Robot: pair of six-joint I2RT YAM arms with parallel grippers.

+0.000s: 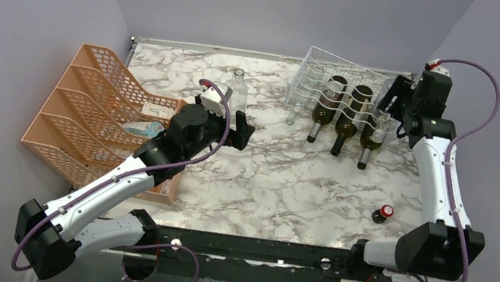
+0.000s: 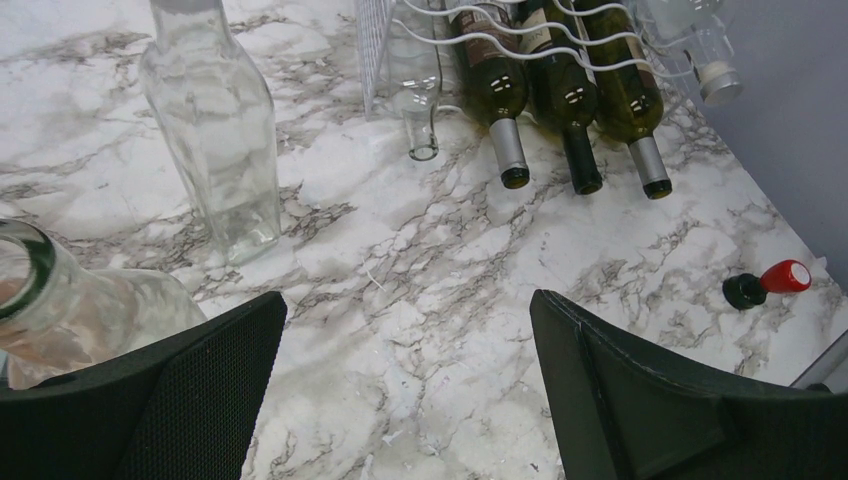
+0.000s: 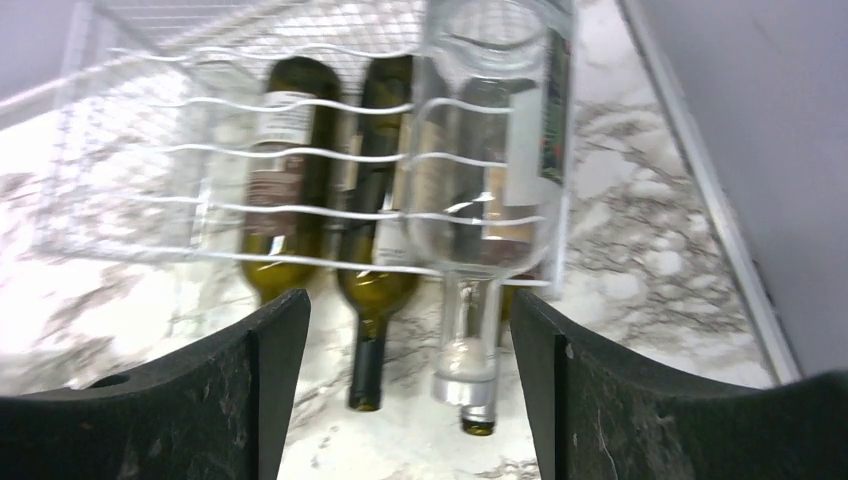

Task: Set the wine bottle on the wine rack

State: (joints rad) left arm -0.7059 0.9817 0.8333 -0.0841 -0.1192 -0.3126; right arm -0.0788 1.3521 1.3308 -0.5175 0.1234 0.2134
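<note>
Right claw (image 3: 408,335) stood wide, not touching clear wine bottle (image 3: 485,150) lying in wine rack (image 3: 130,160). Left claw (image 2: 405,330) wide above desk (image 2: 450,250).

Bright, even; R wrist cam blurry

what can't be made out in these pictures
1. labels on the dark bottles in the wine rack: right wrist view, blurred, print unreadable.
2. clear bottle at lower left: left wrist view, cut off by the edge and the left gripper.
3. things in the orange organizer: top view, too small to name.
</note>
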